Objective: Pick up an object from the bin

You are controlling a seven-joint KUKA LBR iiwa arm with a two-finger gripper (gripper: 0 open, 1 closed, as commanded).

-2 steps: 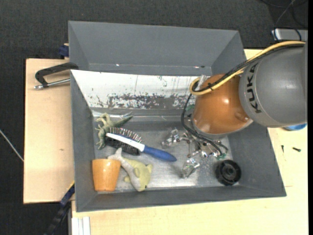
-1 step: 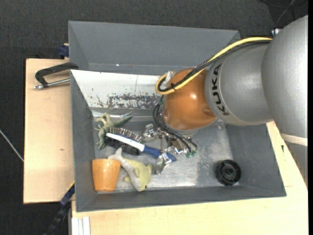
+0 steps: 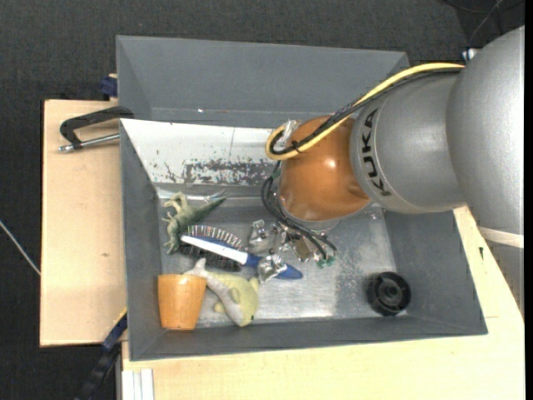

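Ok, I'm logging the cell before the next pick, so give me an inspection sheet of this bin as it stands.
Surface: grey metal bin, back wall speckled.
Job's things: white-and-blue brush and small blue piece lie nearest the gripper.
Clutter: green dinosaur, orange cup, pale soft toy at left; black round part alone at right.
Grippers: gripper low over the bin's middle, beside the brush's end.
Cables: yellow cable runs along the arm.
Surroundings: dark floor.

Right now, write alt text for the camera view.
The gripper hangs low in a grey bin, beside a heap at the left: a brush, a green dinosaur, an orange cup and a yellowish toy. A black disc lies apart at the right.
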